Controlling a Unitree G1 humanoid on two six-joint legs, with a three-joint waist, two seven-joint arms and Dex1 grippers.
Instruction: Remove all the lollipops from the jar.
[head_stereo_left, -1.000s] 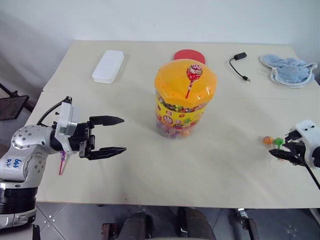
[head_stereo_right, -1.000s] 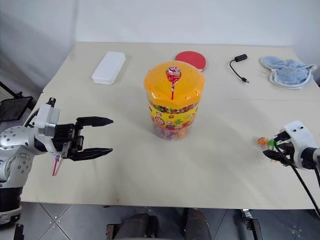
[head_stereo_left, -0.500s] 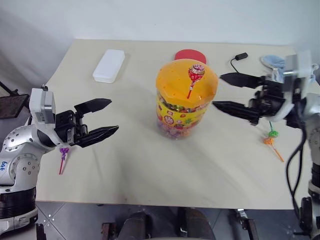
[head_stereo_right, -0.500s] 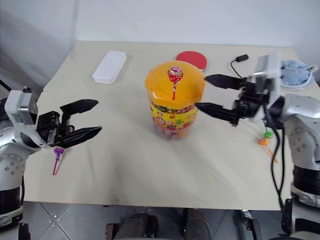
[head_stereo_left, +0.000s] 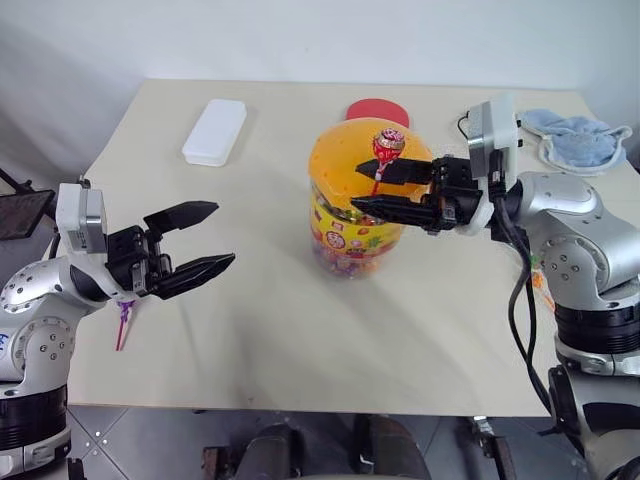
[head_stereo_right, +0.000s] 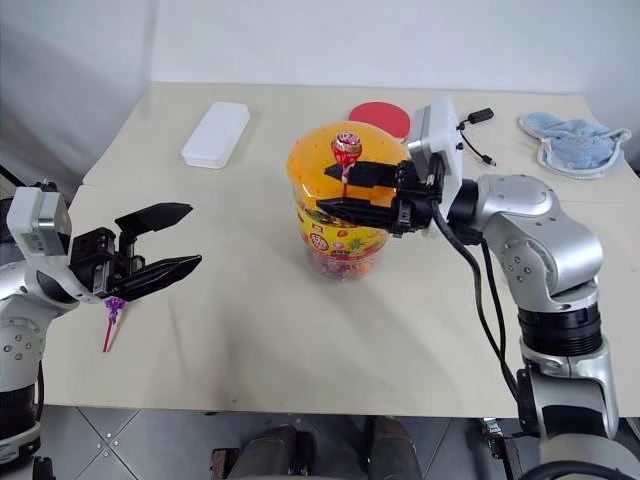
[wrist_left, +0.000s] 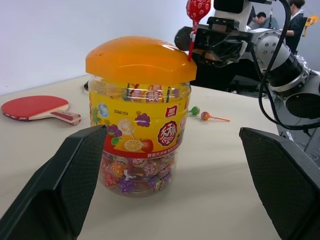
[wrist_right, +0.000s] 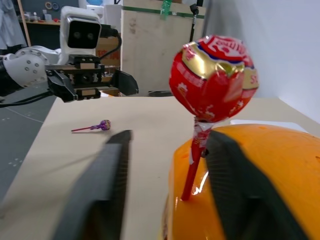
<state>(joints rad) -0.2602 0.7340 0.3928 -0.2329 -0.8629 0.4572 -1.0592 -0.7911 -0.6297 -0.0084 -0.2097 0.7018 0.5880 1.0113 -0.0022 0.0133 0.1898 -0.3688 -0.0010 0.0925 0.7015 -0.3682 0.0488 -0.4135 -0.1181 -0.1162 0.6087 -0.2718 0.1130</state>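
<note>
Red lollipop (head_stereo_left: 388, 146) stood upright in jar (head_stereo_left: 366, 200) lid; purple lollipop (head_stereo_left: 125, 312), green and orange lollipops (wrist_left: 200, 113) lay on table.

**Clearance around the jar**

The jar (head_stereo_left: 370, 205) stands alone mid-surface (head_stereo_left: 300, 330), with bare room on every side. The right tool (head_stereo_left: 362, 188) reaches across its lid, fingers either side of the red lollipop's stick (wrist_right: 192, 167). The left tool (head_stereo_left: 220, 237) hovers well apart. A white box (head_stereo_left: 215, 131) and red paddle (head_stereo_left: 378, 108) lie behind the jar.
</note>
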